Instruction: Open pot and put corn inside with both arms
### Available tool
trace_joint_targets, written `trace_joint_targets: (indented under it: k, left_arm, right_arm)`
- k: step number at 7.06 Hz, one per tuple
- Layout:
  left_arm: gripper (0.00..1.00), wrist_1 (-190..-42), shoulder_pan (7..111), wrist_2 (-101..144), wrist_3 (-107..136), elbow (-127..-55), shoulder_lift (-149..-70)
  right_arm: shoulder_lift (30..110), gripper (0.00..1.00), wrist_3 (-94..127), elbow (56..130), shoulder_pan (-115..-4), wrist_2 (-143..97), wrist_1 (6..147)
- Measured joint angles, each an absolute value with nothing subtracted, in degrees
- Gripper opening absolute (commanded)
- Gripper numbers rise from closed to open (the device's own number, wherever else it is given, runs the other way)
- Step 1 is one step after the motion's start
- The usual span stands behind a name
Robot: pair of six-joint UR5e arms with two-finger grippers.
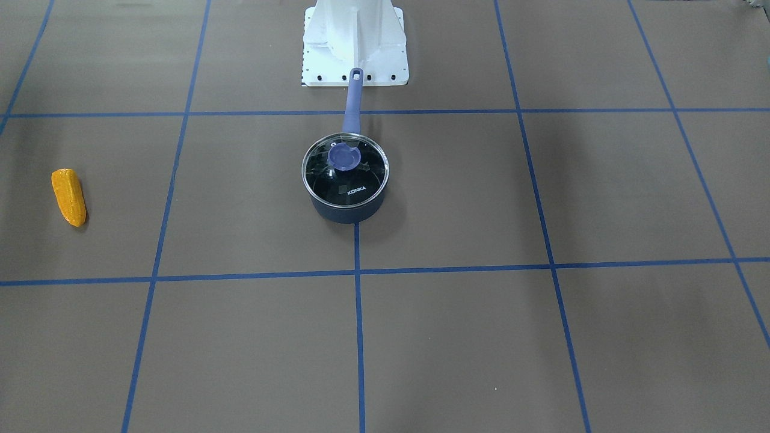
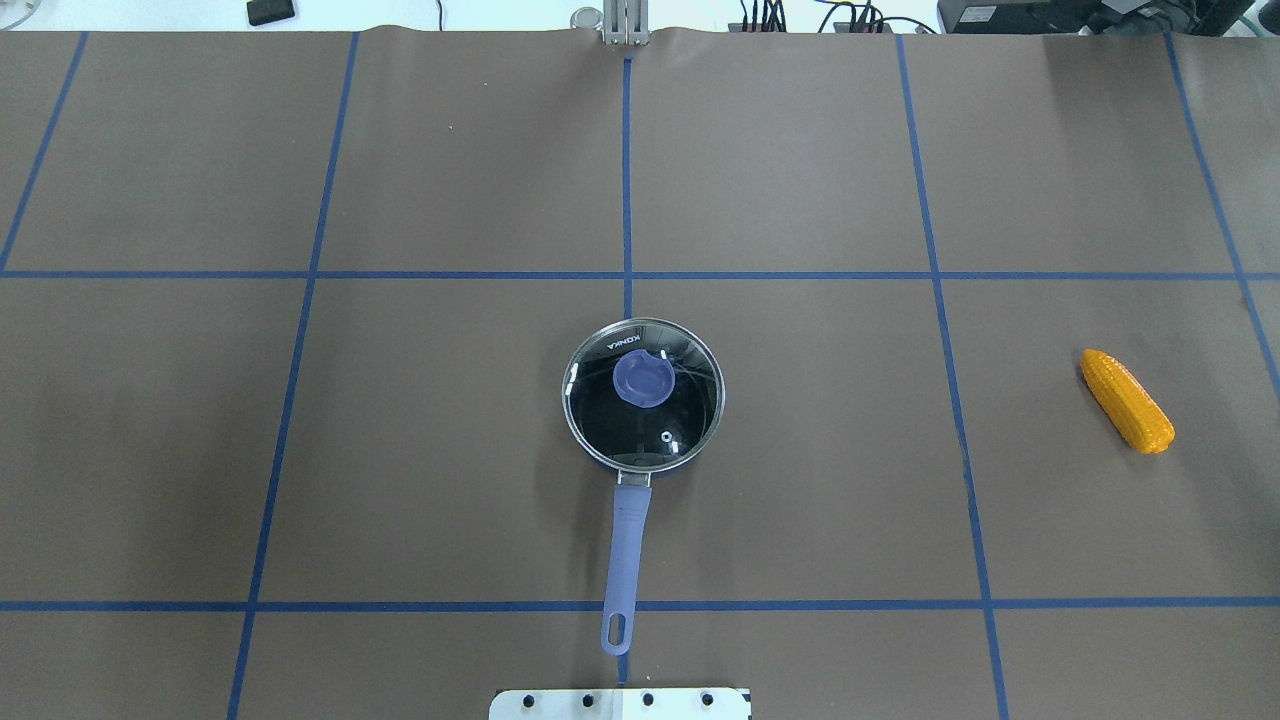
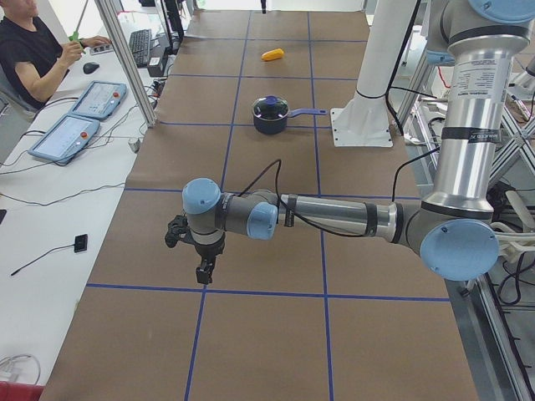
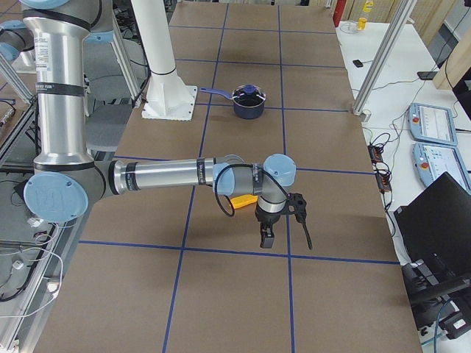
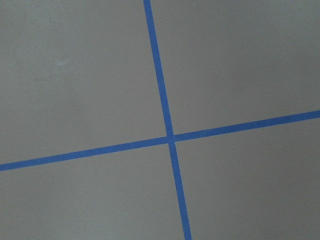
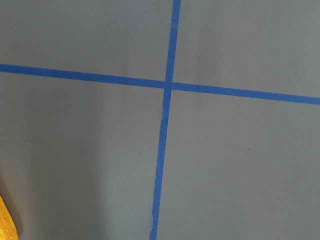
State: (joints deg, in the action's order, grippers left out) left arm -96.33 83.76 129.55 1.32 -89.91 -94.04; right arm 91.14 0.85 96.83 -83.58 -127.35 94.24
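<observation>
The dark blue pot (image 1: pixel 347 207) stands mid-table with its clear glass lid (image 1: pixel 344 169) on it, purple handle (image 2: pixel 626 545) pointing at the robot base. The orange-yellow corn (image 2: pixel 1127 400) lies on the table far to the robot's right, also seen in the front view (image 1: pixel 69 196). My left gripper (image 3: pixel 203 267) hangs over bare table near the robot's left end, far from the pot (image 3: pixel 269 124). My right gripper (image 4: pixel 284 232) hangs beside the corn (image 4: pixel 243 201); a corn tip (image 6: pixel 5 225) shows in the right wrist view. Both grippers are open.
Blue tape lines (image 2: pixel 627 275) grid the brown table. The white robot pedestal (image 1: pixel 355 42) stands behind the pot handle. An operator (image 3: pixel 25 50) sits at a side desk with teach pendants (image 3: pixel 67 138). More pendants (image 4: pixel 434 121) lie beyond the far edge.
</observation>
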Motion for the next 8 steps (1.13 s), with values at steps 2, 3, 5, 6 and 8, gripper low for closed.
trace_joint_targets:
  k: [2, 3, 5, 6, 8]
  left_arm:
    - [0.99, -96.33, 83.76, 129.57, 1.38, -90.00, -94.04]
    - [0.99, -96.31, 83.76, 129.59, 1.39, -90.05, -94.07]
    - [0.99, -96.31, 83.67, 130.22, 3.37, -90.98, -94.80]
    - [0.99, -96.23, 83.60, 131.59, 5.73, -91.95, -95.67]
    - [0.99, -95.81, 82.24, 134.05, 11.59, -93.21, -99.47]
  right_arm:
    - [91.01, 1.00, 0.42, 96.97, -83.59, -127.28, 94.22]
    - [90.66, 1.00, 0.40, 97.03, -83.58, -127.31, 94.22]
    - [89.43, 1.00, 0.47, 96.60, -83.58, -127.07, 94.29]
    - [89.25, 1.00, 0.56, 96.04, -83.58, -127.12, 94.35]
    - [89.09, 1.00, 0.33, 95.17, -83.52, -127.96, 94.41]
